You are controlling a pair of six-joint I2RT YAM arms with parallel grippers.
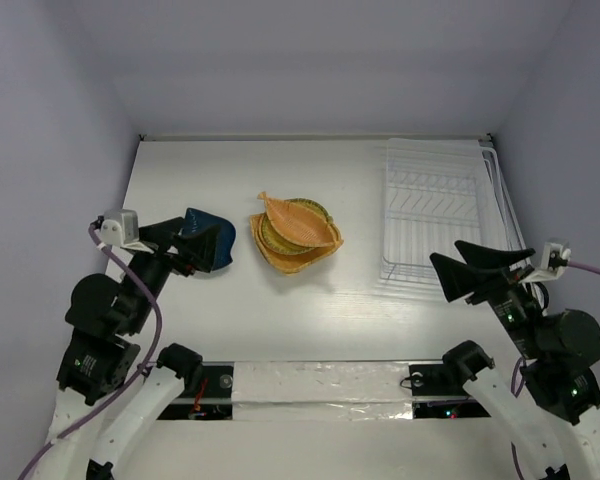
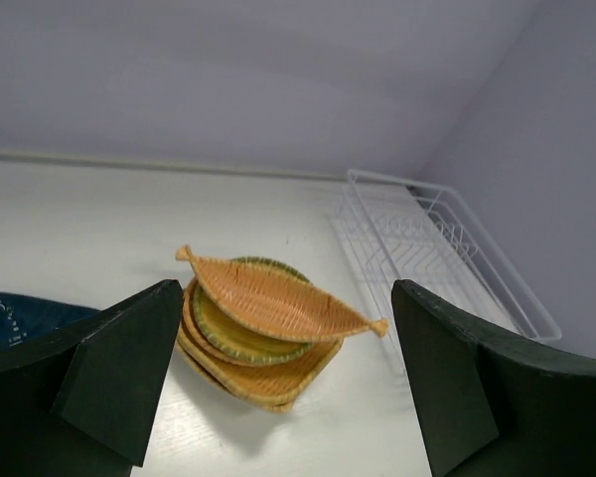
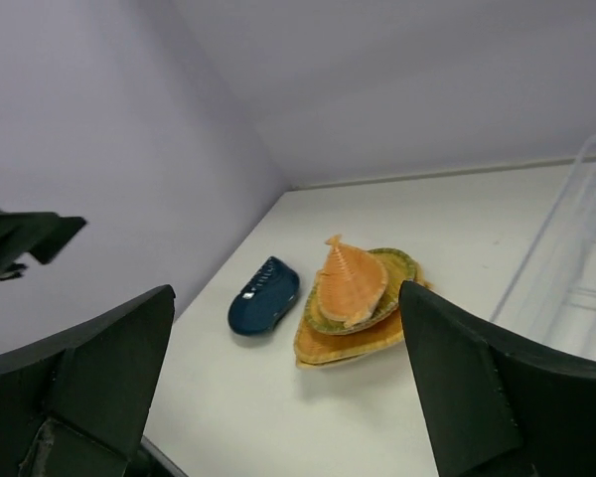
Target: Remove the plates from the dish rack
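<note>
Four dishes in all lie flat on the white table, every one of them off the dish rack. Three are orange-yellow woven ones piled in a stack near the middle. The rounded-square plate is at the bottom, the round plate with its greenish rim sits on that, and the leaf-shaped plate lies across the top, its pointed ends sticking out past the pile. The fourth, the dark blue dish, sits by itself just to the left of the stack, close but not touching it as far as I can see. The rack stands at the right side of the table, well apart from the stack, its white wire prongs upright over a clear tray. The left gripper hangs at the blue dish's near-left side, its two dark fingers spread wide with nothing between them. From its own camera the dish shows only as a sliver behind the left-hand finger. From above the fingers overlap the dish's edge, and I cannot tell whether they touch it. The right gripper hovers over the rack's near edge, pointing toward the stack, its fingers likewise spread wide and holding nothing. A purple cable loops along the left arm, and a strip of silvery tape runs along the table's near edge between the two bases.
</note>
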